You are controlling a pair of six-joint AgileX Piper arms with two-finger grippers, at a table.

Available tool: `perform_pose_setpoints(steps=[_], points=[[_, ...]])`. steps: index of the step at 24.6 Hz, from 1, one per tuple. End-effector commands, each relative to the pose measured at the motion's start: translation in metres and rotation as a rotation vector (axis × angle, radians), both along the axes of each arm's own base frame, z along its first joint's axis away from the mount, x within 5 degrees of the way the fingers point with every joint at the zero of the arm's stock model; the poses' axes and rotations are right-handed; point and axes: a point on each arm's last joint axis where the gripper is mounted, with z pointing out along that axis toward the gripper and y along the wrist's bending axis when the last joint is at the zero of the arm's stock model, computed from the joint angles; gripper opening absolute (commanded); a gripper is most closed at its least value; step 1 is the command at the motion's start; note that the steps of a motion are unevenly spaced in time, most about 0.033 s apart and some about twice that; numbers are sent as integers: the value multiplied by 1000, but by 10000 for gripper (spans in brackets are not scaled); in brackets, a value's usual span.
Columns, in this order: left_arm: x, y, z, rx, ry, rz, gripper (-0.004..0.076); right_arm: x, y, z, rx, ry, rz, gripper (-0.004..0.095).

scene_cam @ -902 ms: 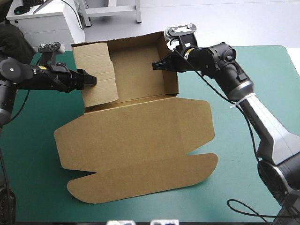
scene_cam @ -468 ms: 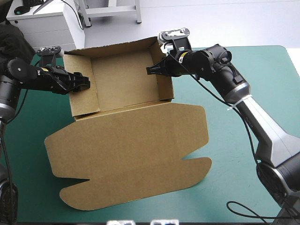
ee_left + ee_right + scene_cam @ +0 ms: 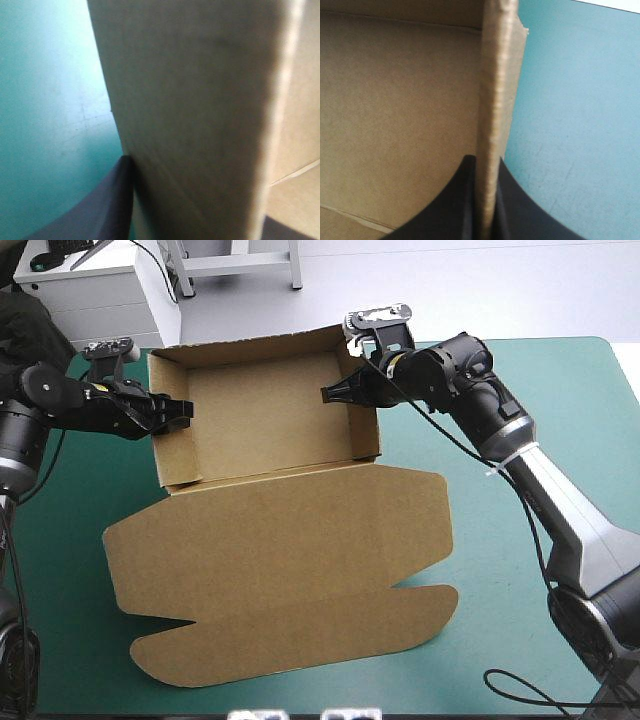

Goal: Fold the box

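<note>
The brown box (image 3: pixel 265 410) is held up, tilted, as an open tray above the back of the table, its wide lid (image 3: pixel 280 560) lying flat toward the front edge. My left gripper (image 3: pixel 180 412) comes in from the left, shut on the tray's left wall. In the left wrist view that wall (image 3: pixel 200 100) fills the space between the black fingers (image 3: pixel 107 210), so the left gripper (image 3: pixel 195 200) is mostly covered. My right gripper (image 3: pixel 335 393) is shut on the top edge of the right wall (image 3: pixel 497 75), one finger inside the tray and one outside; the right gripper (image 3: pixel 487 167) pinches it tightly.
Bare teal-green cover (image 3: pixel 520 390) lies right of the box, under my right arm, and a narrower strip (image 3: pixel 60 540) shows along the left. The lid's curved front flaps (image 3: pixel 300 640) reach close to the table's front edge.
The left wall panel, earlier leaning in over the tray floor, now stands upright. The whole box slid left, then a little back to the right, with the right gripper holding on.
</note>
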Motion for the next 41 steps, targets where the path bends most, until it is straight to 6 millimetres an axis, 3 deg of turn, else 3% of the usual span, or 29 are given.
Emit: perform_pose_setpoints(steps=[1, 8, 14, 19, 31, 37, 41], points=[[-10, -28, 26, -82, -129, -66, -8, -13, -6, 27, 21, -72, 2, -8], [-12, -67, 21, 149, -178, -39, -8, 0, 1, -8, -71, 79, -5, -8], [-12, -85, 14, 354, -207, 13, -8, 2, 3, -19, -96, 133, -1, -10], [-2, -91, -1, 463, -186, 28, -8, 2, 3, -20, -101, 147, -4, -10], [9, -92, -28, 541, -41, 29, -8, 0, 0, -22, -130, 179, -21, -10], [9, -106, -41, 396, 52, -1, -8, -2, -3, -29, -172, 249, -42, -14], [11, -109, -51, 395, 115, -9, -8, 1, -1, -41, -191, 304, -58, -14]])
